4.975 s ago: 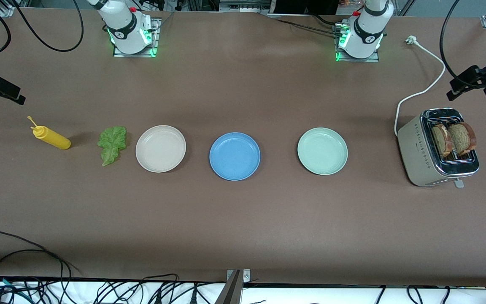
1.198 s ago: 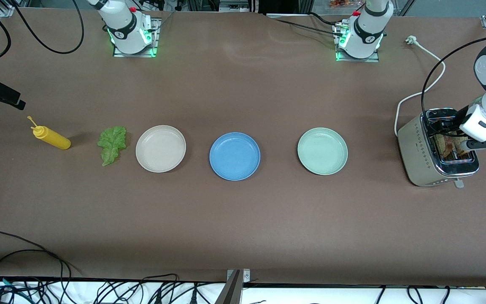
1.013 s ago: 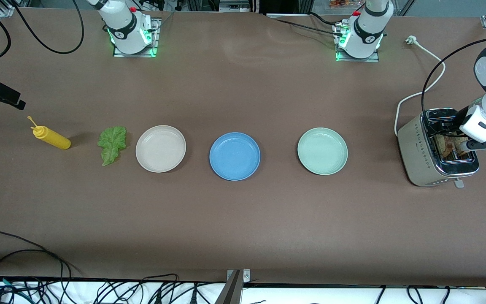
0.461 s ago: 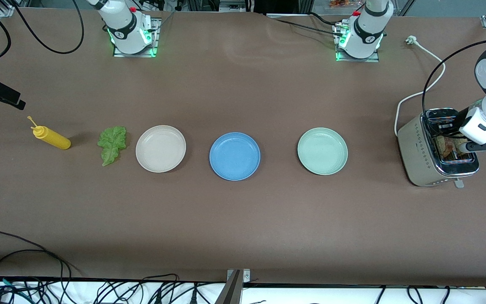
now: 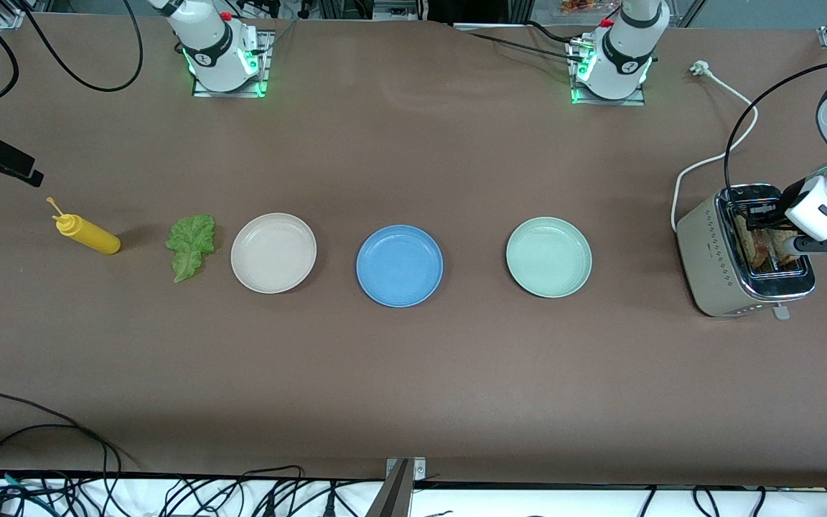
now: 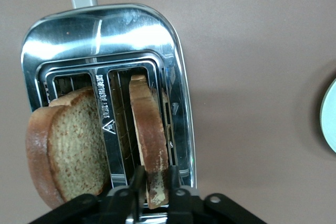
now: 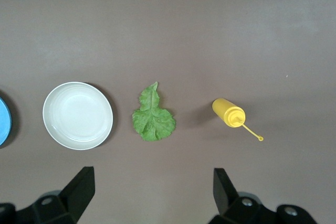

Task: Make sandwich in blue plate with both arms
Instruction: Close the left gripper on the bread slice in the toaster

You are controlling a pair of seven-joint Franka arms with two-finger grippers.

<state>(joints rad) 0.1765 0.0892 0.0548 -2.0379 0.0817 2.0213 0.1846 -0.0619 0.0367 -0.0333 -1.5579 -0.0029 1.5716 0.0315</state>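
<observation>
Two brown bread slices stand in the toaster (image 5: 715, 266) at the left arm's end of the table. My left gripper (image 6: 156, 174) is shut on the crust of the slice (image 6: 149, 129) in the slot on the plates' side. The other slice (image 6: 68, 145) leans in the second slot. In the front view the left gripper (image 5: 769, 228) is over the toaster, half hidden by its wrist. The blue plate (image 5: 399, 266) lies empty mid-table. The lettuce leaf (image 5: 191, 245) lies beside the cream plate (image 5: 273, 253). My right gripper (image 7: 153, 174) waits open, high above the lettuce (image 7: 153, 120).
A pale mint-green plate (image 5: 548, 257) lies between the blue plate and the toaster. A yellow squeeze bottle (image 5: 87, 234) lies toward the right arm's end. The toaster's white cord (image 5: 715, 154) trails toward the left arm's base. Cables run along the table edge nearest the camera.
Since five seconds ago the left arm has come down onto the toaster and closed on a slice. In the last second its wrist has shifted slightly. The right arm has not moved.
</observation>
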